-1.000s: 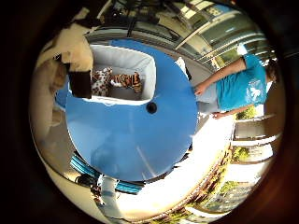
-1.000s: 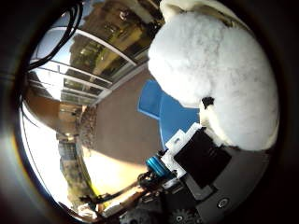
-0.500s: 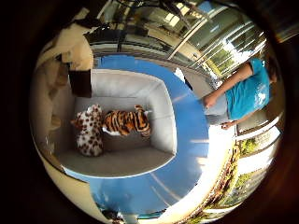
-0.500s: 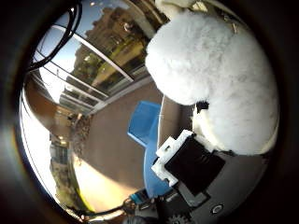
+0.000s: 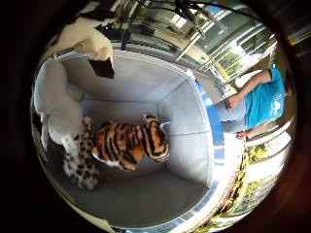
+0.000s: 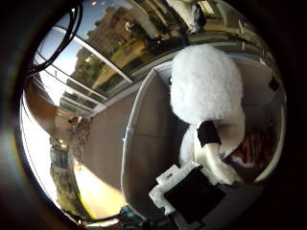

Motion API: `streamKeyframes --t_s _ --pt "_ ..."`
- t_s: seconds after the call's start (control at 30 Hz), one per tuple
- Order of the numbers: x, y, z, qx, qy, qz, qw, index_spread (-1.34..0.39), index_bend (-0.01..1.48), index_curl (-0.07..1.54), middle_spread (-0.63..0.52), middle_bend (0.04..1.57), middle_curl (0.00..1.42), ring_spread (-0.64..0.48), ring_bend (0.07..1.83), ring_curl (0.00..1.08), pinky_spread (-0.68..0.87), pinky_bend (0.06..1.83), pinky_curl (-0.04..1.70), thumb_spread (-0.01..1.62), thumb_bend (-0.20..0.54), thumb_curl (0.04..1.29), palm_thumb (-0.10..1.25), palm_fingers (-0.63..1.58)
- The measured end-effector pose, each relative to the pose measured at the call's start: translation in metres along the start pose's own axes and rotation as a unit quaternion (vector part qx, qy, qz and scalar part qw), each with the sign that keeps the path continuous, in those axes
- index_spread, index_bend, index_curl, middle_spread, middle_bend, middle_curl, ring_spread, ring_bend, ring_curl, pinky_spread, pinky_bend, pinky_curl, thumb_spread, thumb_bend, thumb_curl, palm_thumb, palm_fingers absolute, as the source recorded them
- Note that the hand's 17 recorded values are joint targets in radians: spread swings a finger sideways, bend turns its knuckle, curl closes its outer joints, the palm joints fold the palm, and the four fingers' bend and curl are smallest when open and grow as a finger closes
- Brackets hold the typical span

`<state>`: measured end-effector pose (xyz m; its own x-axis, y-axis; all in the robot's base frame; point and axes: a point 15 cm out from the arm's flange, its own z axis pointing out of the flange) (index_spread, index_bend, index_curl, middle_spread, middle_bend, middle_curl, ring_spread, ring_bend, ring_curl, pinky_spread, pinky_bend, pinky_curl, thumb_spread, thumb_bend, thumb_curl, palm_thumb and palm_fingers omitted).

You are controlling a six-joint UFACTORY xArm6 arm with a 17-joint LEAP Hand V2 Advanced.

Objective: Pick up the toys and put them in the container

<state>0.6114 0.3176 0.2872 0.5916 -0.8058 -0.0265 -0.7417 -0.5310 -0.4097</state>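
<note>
My hand [image 5: 92, 46] hangs over a grey fabric container [image 5: 184, 111], its white and black fingers [image 6: 189, 196] spread loosely and holding nothing. A fluffy white plush toy [image 6: 206, 84] lies inside the container against one wall, a short way off from the palm. Next to it on the container floor are a spotted leopard toy [image 5: 80, 162] and an orange striped tiger toy [image 5: 131, 143], which touch each other. Part of the white plush is hidden behind a finger.
The container stands on a round blue table [image 5: 216, 131], of which only a strip shows past the rim. A person in a blue shirt [image 5: 262, 102] stands beside the table. Glass walls and a paved yard lie around.
The white plush, pressed against the palm a second ago, now sits lower in the container, away from the palm. The camera has dropped closer, so the container fills the view.
</note>
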Motion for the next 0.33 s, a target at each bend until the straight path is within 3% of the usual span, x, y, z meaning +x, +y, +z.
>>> streamKeyframes --t_s 0.33 --pt "0.016 -0.006 -0.064 0.021 0.008 -0.002 1.000 -0.49 0.13 0.51 0.04 0.16 0.40 0.29 0.61 0.28 0.49 1.10 0.39 1.10 -0.031 0.50 0.60 -0.06"
